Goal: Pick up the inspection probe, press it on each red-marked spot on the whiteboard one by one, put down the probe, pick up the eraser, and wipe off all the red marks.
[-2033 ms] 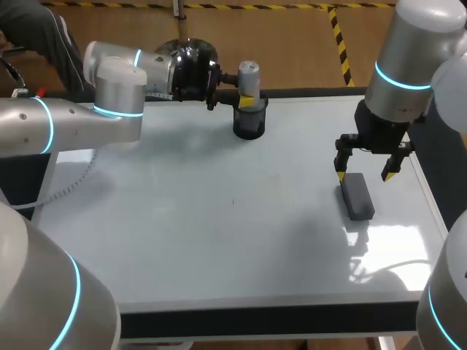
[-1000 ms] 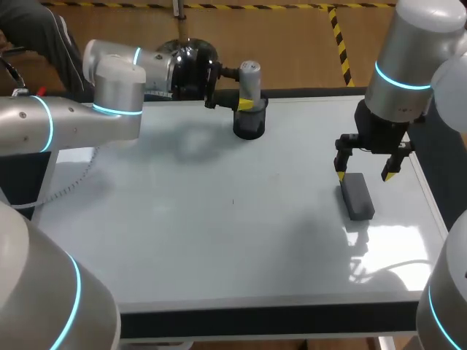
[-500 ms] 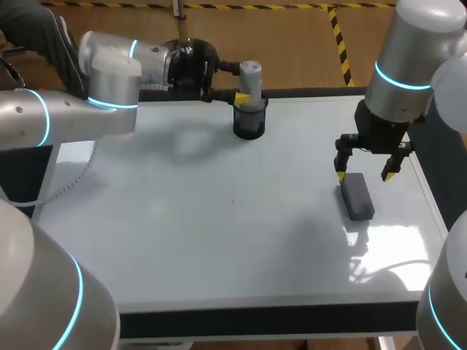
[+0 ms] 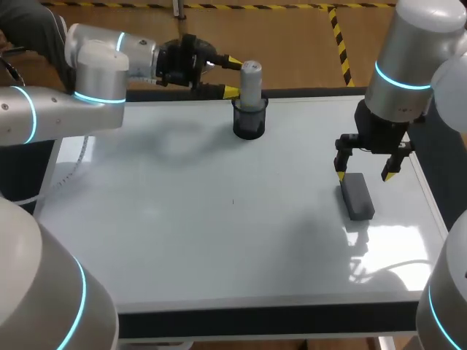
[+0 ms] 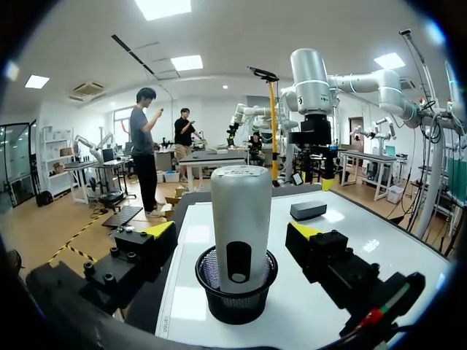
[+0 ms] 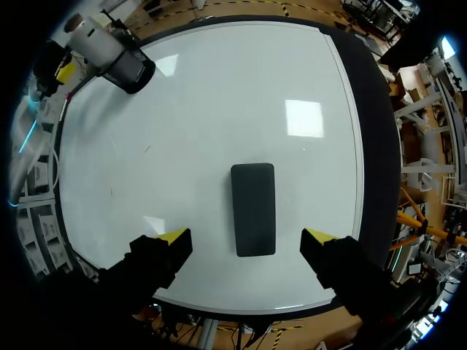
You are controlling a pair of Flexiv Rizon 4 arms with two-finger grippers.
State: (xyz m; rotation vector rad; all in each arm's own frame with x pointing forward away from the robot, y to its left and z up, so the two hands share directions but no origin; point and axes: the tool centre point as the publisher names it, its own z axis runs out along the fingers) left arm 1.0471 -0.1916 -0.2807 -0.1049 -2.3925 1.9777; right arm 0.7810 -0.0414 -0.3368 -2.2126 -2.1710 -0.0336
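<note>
The grey cylindrical probe stands upright in a black mesh cup at the far edge of the whiteboard. My left gripper is open just left of it. In the left wrist view the probe rises from the cup ahead of my left gripper, between its spread fingers and untouched. The dark eraser lies flat at the right. My right gripper hangs open above its far end. In the right wrist view the eraser lies under my right gripper.
A tiny dark mark sits near the board's middle; I see no red marks. The board's black front edge runs along the near side. The right wrist view also shows the cup and probe at the far corner.
My left gripper has opened and lifted, and its yellow tips now stand level and spread apart beside the probe's upper part. The right arm and the eraser have not moved.
</note>
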